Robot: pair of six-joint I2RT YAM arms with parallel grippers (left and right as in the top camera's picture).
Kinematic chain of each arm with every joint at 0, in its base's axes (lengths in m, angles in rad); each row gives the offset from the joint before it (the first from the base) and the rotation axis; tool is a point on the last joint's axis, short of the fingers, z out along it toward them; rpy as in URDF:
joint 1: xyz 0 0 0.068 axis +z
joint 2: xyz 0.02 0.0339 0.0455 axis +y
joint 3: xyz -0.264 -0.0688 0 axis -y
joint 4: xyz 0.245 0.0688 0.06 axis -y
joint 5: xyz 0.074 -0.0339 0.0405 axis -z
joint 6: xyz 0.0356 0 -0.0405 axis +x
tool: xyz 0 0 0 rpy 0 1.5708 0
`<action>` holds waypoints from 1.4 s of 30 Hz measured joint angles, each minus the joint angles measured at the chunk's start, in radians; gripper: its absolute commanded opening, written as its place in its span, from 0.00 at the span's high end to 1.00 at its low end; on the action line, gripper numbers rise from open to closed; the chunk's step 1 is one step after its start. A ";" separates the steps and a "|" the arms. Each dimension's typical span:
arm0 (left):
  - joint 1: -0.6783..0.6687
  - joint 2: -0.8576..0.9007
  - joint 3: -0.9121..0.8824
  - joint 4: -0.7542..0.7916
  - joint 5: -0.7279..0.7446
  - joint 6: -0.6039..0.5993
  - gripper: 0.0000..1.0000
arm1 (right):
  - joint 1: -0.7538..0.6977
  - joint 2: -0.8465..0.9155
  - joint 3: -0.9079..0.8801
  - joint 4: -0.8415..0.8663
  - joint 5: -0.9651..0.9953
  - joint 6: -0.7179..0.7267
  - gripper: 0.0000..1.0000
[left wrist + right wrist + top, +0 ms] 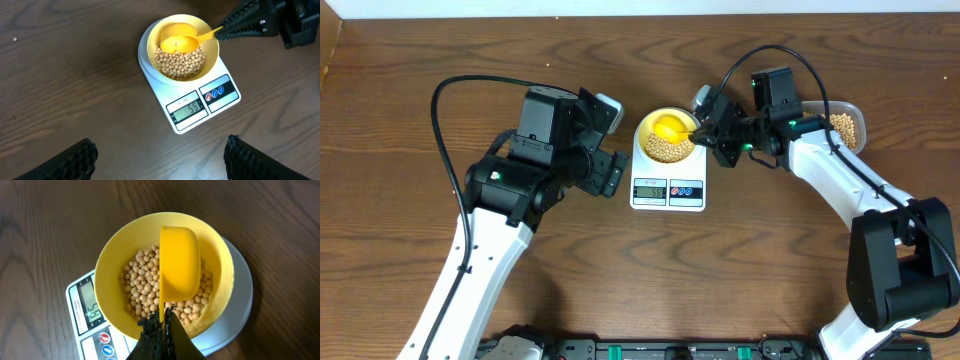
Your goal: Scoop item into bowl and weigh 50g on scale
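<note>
My right pincer is pinched narrow on the handle of a yellow plastic scoop, its cup over the small round pale yellow bowl. Small round tan beans fill the bowl's bottom. The bowl stands on the flat white kitchen scale, at 12 o'clock from its display. My left pincer hovers at the scale's 9 o'clock, spread wide and empty.

The bowl sits on the scale, with the beans inside. The scoop is within the bowl above the beans, its handle clamped in the right gripper at the bowl's right. A tub stands farther right.
</note>
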 measured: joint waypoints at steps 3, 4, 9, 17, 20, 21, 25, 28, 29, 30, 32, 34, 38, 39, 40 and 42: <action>0.000 0.000 0.000 0.000 0.000 0.000 0.17 | 0.000 0.000 0.000 -0.002 -0.015 0.000 0.99; 0.000 0.000 0.000 0.000 0.000 0.000 0.17 | 0.000 0.000 0.000 -0.002 -0.020 0.000 0.99; 0.000 0.000 0.000 0.000 0.000 0.000 0.17 | 0.000 0.000 0.000 -0.009 -0.039 0.000 0.99; 0.000 0.000 0.000 0.000 0.000 0.000 0.17 | 0.000 0.000 0.000 -0.026 -0.052 0.000 0.99; 0.000 0.000 0.000 0.000 0.000 0.000 0.17 | 0.000 0.000 0.000 -0.026 -0.061 0.000 0.99; 0.000 0.000 0.000 0.000 0.000 0.000 0.17 | 0.000 0.000 0.000 -0.029 -0.068 0.000 0.99; 0.000 0.000 0.000 0.000 0.000 0.000 0.17 | 0.000 0.000 0.000 -0.040 -0.089 0.000 0.99; 0.000 0.000 0.000 0.000 0.000 0.000 0.17 | 0.000 0.000 0.000 -0.040 -0.098 0.000 0.99; 0.000 0.000 0.000 0.000 0.000 0.000 0.17 | 0.000 0.000 0.000 -0.043 -0.101 0.000 0.99; 0.000 0.000 0.000 0.000 0.000 0.000 0.17 | 0.000 0.000 0.000 -0.044 -0.103 0.000 0.99; 0.000 0.000 0.000 0.000 0.000 0.000 0.17 | 0.000 0.000 0.000 -0.047 -0.107 0.000 0.99; 0.000 0.000 0.000 0.000 0.000 0.000 0.17 | -0.002 0.000 0.000 -0.047 -0.116 0.000 0.99; 0.000 0.000 0.000 0.000 0.000 0.000 0.17 | -0.015 0.000 0.000 -0.047 -0.131 0.028 0.99; 0.000 0.000 0.000 0.000 0.000 0.000 0.17 | -0.022 0.000 0.000 -0.047 -0.136 0.041 0.99; 0.000 0.000 0.000 0.000 0.000 0.000 0.17 | -0.030 0.000 0.000 -0.046 -0.143 0.052 0.99; 0.000 0.000 0.000 0.000 0.000 0.000 0.17 | -0.047 0.000 0.001 -0.042 -0.161 0.072 0.99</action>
